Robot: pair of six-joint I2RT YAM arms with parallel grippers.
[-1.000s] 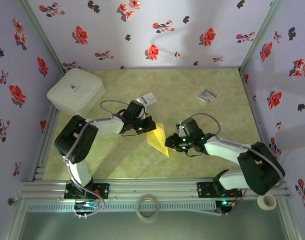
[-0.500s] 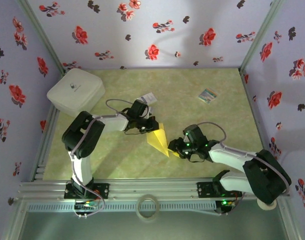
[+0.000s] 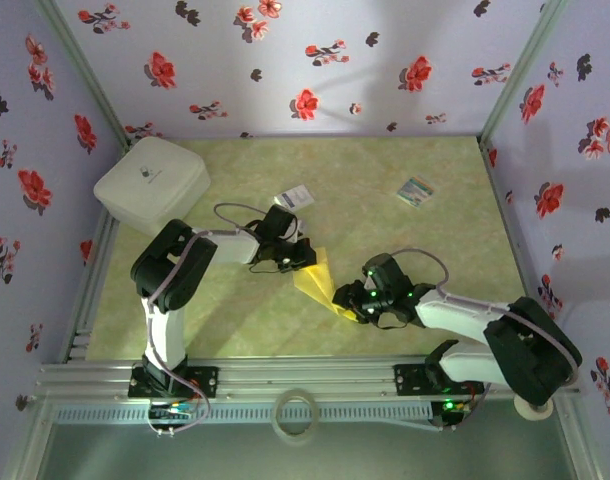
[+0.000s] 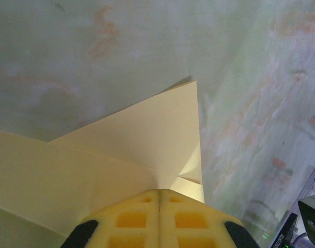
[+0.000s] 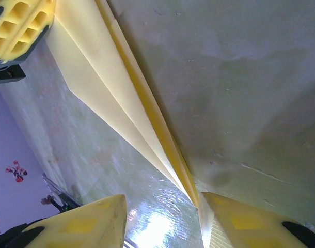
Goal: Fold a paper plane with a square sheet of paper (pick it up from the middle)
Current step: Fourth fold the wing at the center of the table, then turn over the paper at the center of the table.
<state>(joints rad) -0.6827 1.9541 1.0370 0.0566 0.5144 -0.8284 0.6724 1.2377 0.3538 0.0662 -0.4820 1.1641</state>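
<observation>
The square sheet of paper now stands folded as a slim yellow paper plane (image 3: pixel 320 283) on the green table top, its point towards the near right. My left gripper (image 3: pixel 303 258) is shut on its wide far end; in the left wrist view the yellow pads (image 4: pixel 131 219) meet on the folded layers (image 4: pixel 147 134) at the left gripper (image 4: pixel 160 192). My right gripper (image 3: pixel 350 300) is open at the pointed end. In the right wrist view the paper's long folded edge (image 5: pixel 116 93) runs down to its tip beside the right-hand finger (image 5: pixel 240 222), with the right gripper (image 5: pixel 161 206) spread over bare table.
A white box (image 3: pixel 152 182) sits at the far left corner. A small white card with blue print (image 3: pixel 296 197) lies just beyond the left gripper, and a striped card (image 3: pixel 416 191) far right. Tape rolls (image 3: pixel 296 413) (image 3: pixel 533 403) rest by the near rail. Flowered walls enclose the table.
My right gripper has slid nearer along the paper towards its tip and opened wider. The left arm has swung slightly right, still clamped on the paper's wide end.
</observation>
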